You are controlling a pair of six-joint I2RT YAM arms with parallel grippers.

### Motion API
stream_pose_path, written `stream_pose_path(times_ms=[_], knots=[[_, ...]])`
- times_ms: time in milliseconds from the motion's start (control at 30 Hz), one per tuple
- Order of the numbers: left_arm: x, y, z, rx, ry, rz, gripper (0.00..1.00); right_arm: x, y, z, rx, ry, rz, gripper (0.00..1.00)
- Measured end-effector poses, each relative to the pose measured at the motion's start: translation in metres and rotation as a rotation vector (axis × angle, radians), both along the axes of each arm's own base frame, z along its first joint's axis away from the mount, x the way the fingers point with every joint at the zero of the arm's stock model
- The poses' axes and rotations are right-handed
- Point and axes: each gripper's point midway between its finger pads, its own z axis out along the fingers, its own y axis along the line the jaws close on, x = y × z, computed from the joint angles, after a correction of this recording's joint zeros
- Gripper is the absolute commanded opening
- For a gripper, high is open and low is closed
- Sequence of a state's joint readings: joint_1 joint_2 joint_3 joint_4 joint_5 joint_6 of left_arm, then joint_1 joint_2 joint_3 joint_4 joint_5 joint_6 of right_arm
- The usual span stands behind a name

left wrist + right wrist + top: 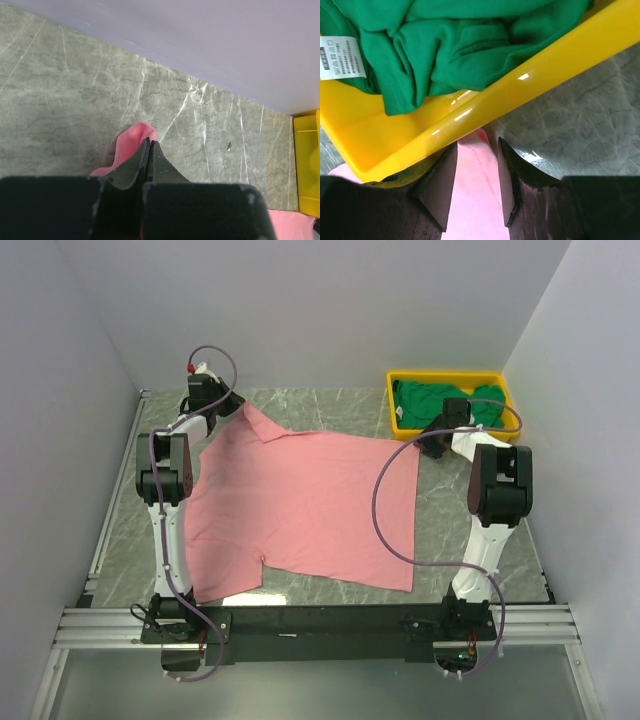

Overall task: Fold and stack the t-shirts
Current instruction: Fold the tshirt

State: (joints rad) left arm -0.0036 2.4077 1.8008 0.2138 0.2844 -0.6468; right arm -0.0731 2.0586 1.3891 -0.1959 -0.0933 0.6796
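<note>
On the table the pink shirt lies spread flat. Left fingers pinch its far-left corner; right fingers stand spread over its far-right corner.

The left arm is stretched forward to the far left, and the left gripper is pressed shut on a corner of the pink t-shirt. The right arm is bent at the elbow — the right gripper is held low, jaws parted.

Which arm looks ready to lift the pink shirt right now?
Left, probably: the left gripper is shut on the pink shirt, while the right gripper stands open around another corner.
</note>
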Motion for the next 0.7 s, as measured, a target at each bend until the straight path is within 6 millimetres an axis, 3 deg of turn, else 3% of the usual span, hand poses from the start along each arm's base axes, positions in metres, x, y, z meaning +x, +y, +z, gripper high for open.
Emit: stream_pose_path(times_ms=[200, 533, 600, 700], knots=[[0.0, 0.008, -0.002, -0.002, 0.008, 0.008, 0.01, 0.0, 0.003, -0.003, 0.018, 0.007, 0.007, 0.44], [0.0, 0.014, -0.002, -0.003, 0.012, 0.015, 0.01, 0.002, 0.006, -0.006, 0.036, 0.01, 0.006, 0.34], [-0.001, 0.014, -0.002, -0.004, 0.012, 0.013, 0.01, 0.002, 0.005, -0.006, 0.038, 0.01, 0.003, 0.31], [-0.001, 0.013, -0.001, -0.007, 0.011, 0.007, 0.01, 0.002, 0.005, -0.006, 0.04, 0.01, -0.002, 0.15]])
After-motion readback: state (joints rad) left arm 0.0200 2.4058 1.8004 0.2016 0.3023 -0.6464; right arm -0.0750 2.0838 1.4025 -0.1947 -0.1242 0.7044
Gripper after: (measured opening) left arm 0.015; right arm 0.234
